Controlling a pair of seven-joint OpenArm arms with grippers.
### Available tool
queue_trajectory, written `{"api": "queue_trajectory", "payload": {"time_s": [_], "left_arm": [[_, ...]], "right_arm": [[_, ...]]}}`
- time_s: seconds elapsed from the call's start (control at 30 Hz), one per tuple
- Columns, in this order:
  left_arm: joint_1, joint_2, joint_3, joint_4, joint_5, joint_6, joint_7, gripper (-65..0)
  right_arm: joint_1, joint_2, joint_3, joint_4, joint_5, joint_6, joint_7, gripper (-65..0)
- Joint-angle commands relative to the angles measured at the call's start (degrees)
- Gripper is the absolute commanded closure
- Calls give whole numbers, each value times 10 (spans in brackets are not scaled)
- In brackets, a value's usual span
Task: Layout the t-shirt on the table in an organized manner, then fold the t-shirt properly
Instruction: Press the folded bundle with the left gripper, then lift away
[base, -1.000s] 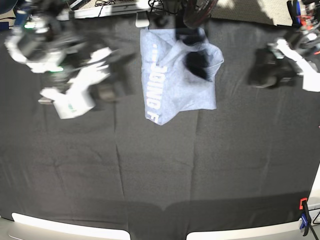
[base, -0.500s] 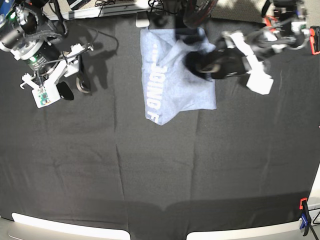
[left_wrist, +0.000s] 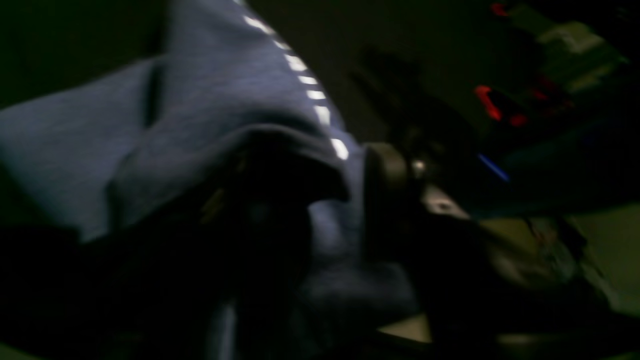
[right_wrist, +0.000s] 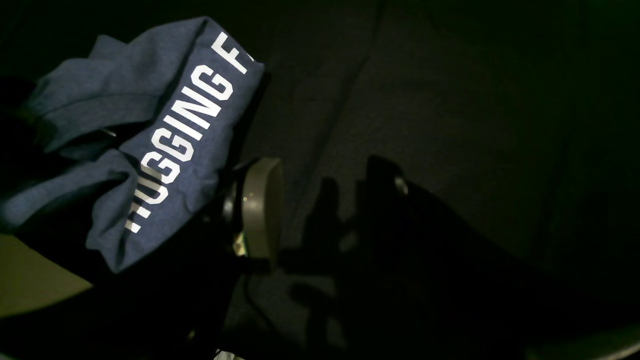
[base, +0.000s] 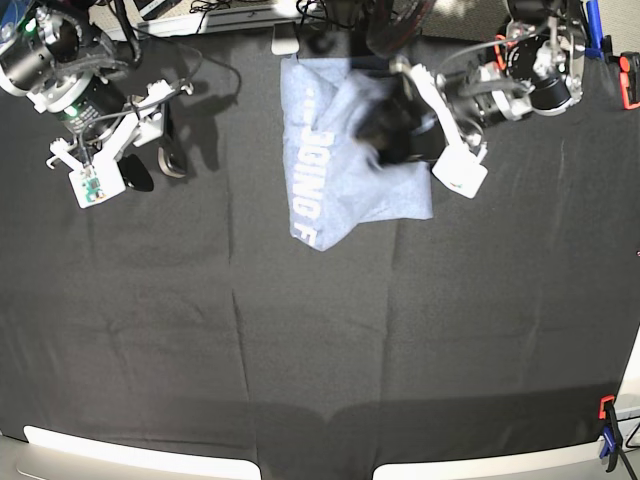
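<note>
The blue-grey t-shirt lies crumpled and partly folded at the back middle of the black-clothed table, with white lettering along its left edge. My left gripper is over the shirt's upper right part. In the blurred left wrist view its fingers stand apart with shirt fabric bunched between and over them. My right gripper is open and empty above the black cloth, well left of the shirt. In the right wrist view its jaws are apart, with the lettered shirt to their left.
Cables and equipment line the table's back edge. A red clamp sits at the far right, an orange-blue clamp at the front right corner. The table's pale front edge runs along the bottom.
My left arm has swung in from the right side until its gripper is over the shirt. My right arm pulled back toward the far left corner, then held nearly still.
</note>
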Motion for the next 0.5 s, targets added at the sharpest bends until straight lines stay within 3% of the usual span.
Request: {"api": "queue_trajectory", "payload": {"time_s": [0.0,0.03,0.23,0.33,0.47], "left_arm": [[-4,-2,0,10,-7,-2,-15,-91],[-5,-2,0,10,-8,-3,-14,0],[-29,-2,-42,10,-6,-7,-50,0],[-52,-2,-80,10,48,-3,-80,0],[-55,-2,-82,9,137,60,-129,0]], "right_arm": [[0,4,2,8,6,1,14,-267],[0,4,2,8,6,1,14,-267],[0,4,2,8,6,1,15,-267],[0,4,2,8,7,1,15,-267],[0,4,2,8,23,2,15,-267]]}}
